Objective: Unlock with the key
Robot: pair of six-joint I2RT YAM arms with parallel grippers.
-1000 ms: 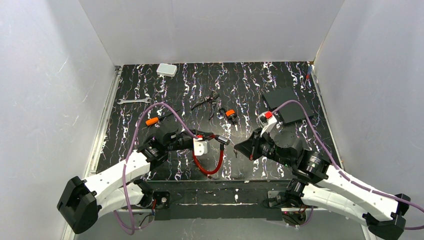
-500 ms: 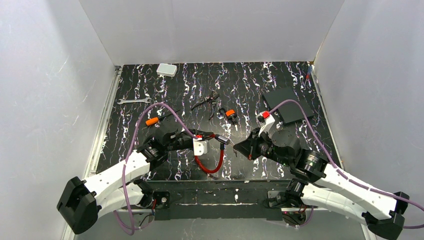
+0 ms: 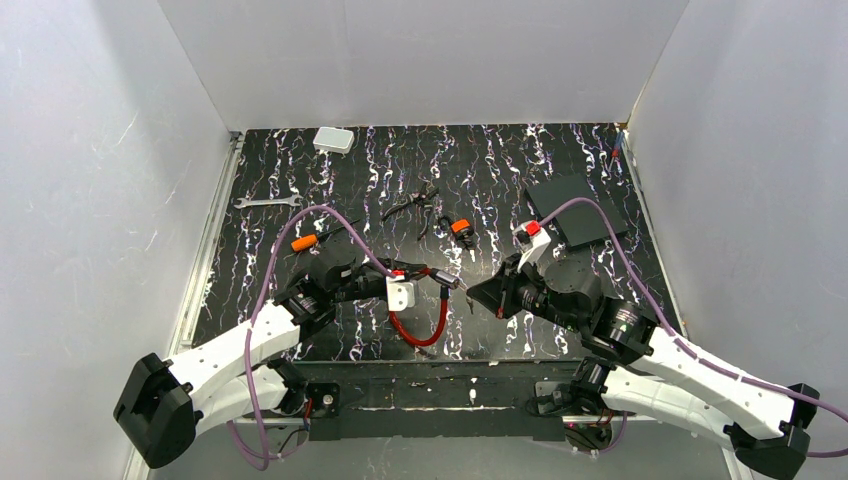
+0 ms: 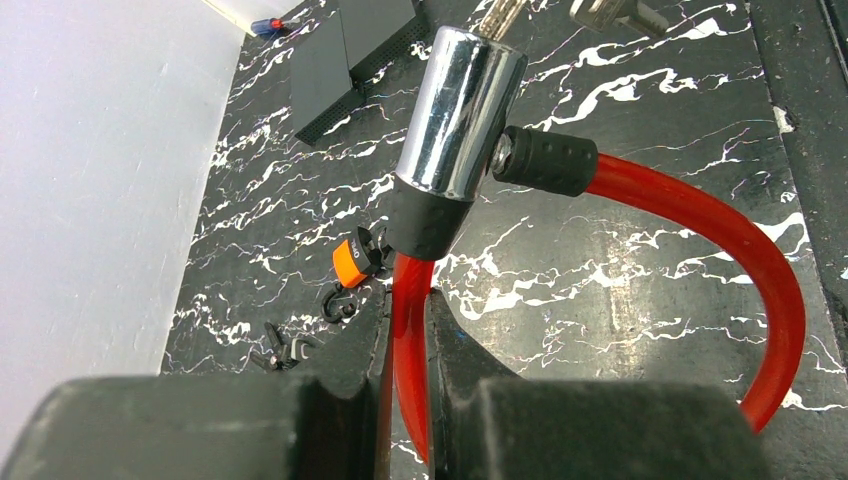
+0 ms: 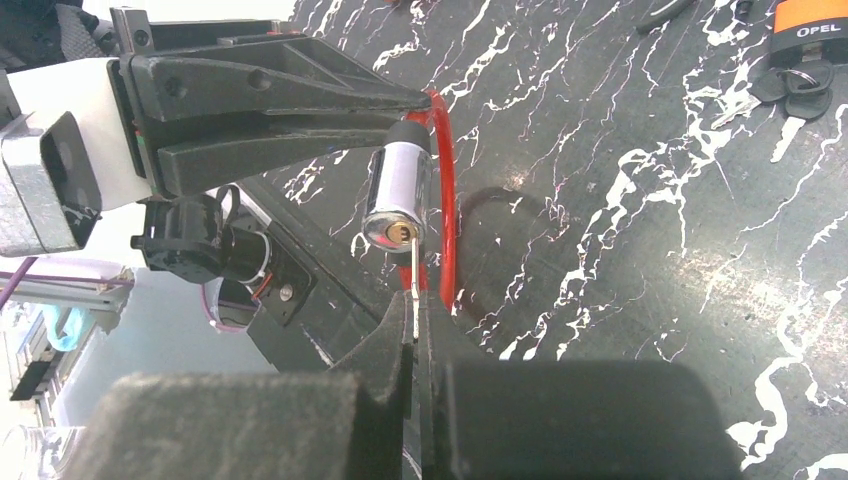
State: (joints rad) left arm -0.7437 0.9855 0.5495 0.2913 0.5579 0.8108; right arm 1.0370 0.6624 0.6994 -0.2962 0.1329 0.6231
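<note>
My left gripper (image 4: 410, 300) is shut on the red cable (image 4: 415, 330) of a cable lock, holding it above the table. The lock's chrome cylinder (image 4: 460, 110) stands just beyond the fingers, and the cable loop (image 3: 425, 325) hangs toward the near edge. My right gripper (image 5: 415, 335) is shut on the key. Only the key's thin metal blade (image 5: 413, 285) shows; its head is hidden between the fingers. The blade's tip is at the keyhole (image 5: 396, 234) in the cylinder's end face. I cannot tell whether it has entered. In the top view both grippers meet at the lock cylinder (image 3: 447, 281).
An orange-and-black fob with keys (image 3: 461, 229) and black-handled pliers (image 3: 415, 205) lie behind the lock. An orange-handled screwdriver (image 3: 305, 242) and a wrench (image 3: 265, 202) lie to the left. A white box (image 3: 333, 139) sits at the back, a flat black box (image 3: 572, 210) at the right.
My right gripper has crept a little to the left, toward the lock cylinder, with the key in it. The left arm and the lock have stayed still.
</note>
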